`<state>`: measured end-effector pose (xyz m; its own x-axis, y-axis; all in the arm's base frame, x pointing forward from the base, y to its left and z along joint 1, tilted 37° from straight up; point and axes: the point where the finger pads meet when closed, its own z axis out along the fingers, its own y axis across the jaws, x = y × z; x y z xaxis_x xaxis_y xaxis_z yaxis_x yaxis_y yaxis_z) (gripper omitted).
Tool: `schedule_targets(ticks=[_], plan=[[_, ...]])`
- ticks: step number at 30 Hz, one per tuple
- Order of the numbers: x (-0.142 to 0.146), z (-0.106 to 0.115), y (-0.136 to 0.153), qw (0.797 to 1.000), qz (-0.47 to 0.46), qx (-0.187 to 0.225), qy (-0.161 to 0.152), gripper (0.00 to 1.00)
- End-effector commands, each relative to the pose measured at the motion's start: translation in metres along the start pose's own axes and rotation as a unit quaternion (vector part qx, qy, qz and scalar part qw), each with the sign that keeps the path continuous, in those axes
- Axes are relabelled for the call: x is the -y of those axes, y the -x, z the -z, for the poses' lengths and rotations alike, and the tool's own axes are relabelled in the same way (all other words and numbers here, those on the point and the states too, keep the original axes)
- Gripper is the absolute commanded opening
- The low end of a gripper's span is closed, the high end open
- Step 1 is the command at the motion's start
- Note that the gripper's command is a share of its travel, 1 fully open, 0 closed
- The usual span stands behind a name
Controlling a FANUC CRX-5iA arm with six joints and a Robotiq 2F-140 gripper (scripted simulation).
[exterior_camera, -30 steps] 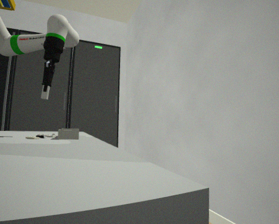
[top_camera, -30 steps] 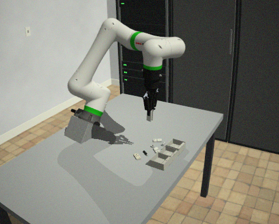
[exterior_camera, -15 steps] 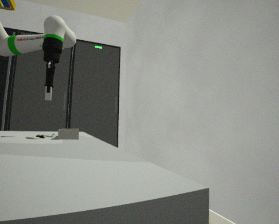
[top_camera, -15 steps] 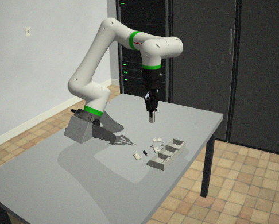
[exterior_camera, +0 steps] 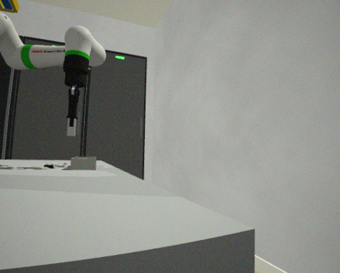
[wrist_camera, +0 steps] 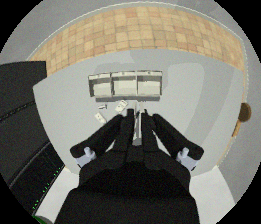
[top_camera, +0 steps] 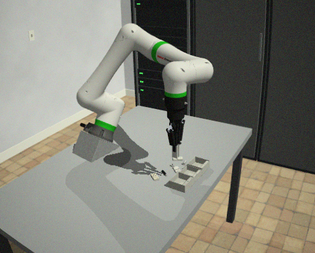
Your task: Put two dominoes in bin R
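Grey table [top_camera: 86, 210] on tan tiles [top_camera: 280, 216], dark cabinets [top_camera: 235, 64] behind.

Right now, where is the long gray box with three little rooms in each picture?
Top view: the three-part bin lies right of centre on the table, just below the gripper.
Exterior view: it is the small gray box at the far left, under the gripper.
Wrist view: it sits above centre, beyond the fingertips.
Shared landmark: the gripper, pointing straight down above it.
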<state>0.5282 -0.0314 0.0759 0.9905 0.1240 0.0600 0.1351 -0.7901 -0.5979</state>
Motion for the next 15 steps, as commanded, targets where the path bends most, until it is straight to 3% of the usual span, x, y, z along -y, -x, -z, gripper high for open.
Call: schedule_targets(ticks=[1,9,15], plan=[[-0.025,-0.024,-0.026,1.000,0.000,0.000,0.000,0.05],[-0.054,-0.051,-0.053,1.000,0.000,0.000,0.000,0.05],[-0.054,-0.051,-0.053,1.000,0.000,0.000,0.000,0.05]])
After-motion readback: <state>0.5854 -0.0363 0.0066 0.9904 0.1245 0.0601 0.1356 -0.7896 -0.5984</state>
